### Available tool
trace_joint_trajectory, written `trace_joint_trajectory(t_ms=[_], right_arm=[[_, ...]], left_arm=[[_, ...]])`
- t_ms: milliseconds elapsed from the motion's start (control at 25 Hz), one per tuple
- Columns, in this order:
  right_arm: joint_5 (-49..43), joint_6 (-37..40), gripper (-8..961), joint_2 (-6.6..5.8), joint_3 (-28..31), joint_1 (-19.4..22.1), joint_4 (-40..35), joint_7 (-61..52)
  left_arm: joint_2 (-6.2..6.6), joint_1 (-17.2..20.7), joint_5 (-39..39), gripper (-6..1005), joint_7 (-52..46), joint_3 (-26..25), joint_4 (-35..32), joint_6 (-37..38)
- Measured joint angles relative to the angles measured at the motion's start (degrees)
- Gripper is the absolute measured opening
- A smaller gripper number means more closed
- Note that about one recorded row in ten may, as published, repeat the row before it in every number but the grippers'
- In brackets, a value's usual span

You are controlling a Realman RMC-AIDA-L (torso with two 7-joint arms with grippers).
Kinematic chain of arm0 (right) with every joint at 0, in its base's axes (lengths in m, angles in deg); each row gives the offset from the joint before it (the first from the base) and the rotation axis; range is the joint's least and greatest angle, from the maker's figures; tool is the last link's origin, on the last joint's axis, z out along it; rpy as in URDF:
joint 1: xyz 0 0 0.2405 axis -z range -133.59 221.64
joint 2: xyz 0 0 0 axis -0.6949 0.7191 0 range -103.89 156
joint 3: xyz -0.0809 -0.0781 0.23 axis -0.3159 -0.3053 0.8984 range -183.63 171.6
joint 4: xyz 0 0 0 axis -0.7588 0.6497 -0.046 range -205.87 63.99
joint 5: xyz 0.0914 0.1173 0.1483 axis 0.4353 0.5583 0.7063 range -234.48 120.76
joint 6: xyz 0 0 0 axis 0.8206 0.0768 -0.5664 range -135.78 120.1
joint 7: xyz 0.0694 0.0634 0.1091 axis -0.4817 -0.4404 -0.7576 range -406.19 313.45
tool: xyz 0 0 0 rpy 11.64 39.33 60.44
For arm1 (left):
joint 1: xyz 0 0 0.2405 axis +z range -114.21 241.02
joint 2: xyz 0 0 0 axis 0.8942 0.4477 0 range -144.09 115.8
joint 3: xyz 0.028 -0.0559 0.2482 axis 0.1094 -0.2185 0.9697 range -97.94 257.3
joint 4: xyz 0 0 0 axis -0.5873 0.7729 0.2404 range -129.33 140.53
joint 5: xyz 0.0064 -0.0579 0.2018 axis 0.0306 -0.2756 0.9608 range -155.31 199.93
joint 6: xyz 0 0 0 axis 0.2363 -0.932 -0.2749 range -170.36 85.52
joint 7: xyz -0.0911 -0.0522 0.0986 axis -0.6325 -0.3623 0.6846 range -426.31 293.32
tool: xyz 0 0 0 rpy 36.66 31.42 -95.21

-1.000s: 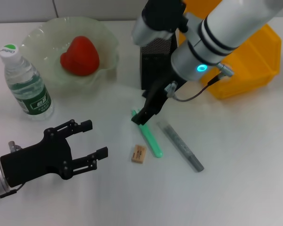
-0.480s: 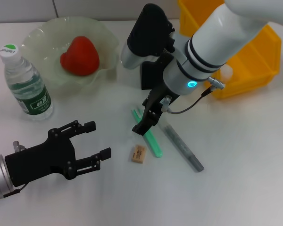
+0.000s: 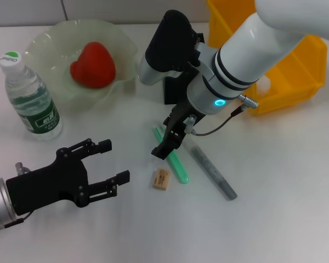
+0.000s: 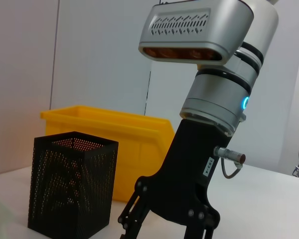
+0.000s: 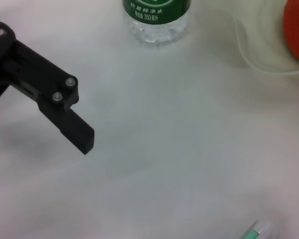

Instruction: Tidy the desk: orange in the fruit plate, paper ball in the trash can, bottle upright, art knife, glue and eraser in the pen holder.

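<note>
On the white desk (image 3: 274,181), head view: right gripper (image 3: 165,143) low over the upper end of the green art knife (image 3: 177,160), fingers wide open with nothing visibly pinched (contact with the knife cannot be confirmed). Grey glue stick (image 3: 211,171) lies just beside the knife, roughly parallel; tan eraser (image 3: 161,179) just on its other side. Black mesh pen holder (image 3: 175,87) stands behind, partly hidden by the arm. Yellow bin (image 3: 296,76) to the right. Fruit plate (image 3: 120,49) holds a red-orange fruit (image 3: 93,64); water bottle (image 3: 32,99) already upright. Left gripper (image 3: 93,174) hovers spread, empty, near the eraser.

Left wrist view: right gripper's black fingers (image 4: 134,211) hang toward the desk; pen holder (image 4: 72,189) and bin (image 4: 134,149) behind.

Right wrist view: one left-gripper finger (image 5: 72,127) over bare desk, bottle base (image 5: 157,20), plate rim (image 5: 259,55), and the knife's tip (image 5: 259,231) at the edge.

Handling, judged: knife is light, stiff, smooth plastic, liable to slip or pivot; take it across the narrow body near mid-length, clear of the blade end.
</note>
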Motion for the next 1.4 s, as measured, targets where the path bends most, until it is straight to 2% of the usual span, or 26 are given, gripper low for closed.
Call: trace_joint_trajectory(t_ms=[240,840,1120,1400], right_arm=[[0.1,-1.1,816,0.01,-2.6,0.2,0.1,-1.4],[0.1,-1.3,813,0.0,-2.9,0.7,0.1,-1.4],[0.1,-1.4,754,0.0,-2.9,0.9,0.1,-1.3],[0.0,-1.4,584,0.01,-2.9,1.2,0.1,-1.3]], left_arm=[[0.06,0.0,0.0,806,-0.1,0.0,-0.2,0.1],[0.07,-0.1,0.0,805,-0.2,0.0,-0.2,0.4],[0.07,-0.1,0.0,805,-0.2,0.0,-0.3,0.4],[0.07,-0.1,0.0,805,-0.3,0.0,-0.5,0.6]])
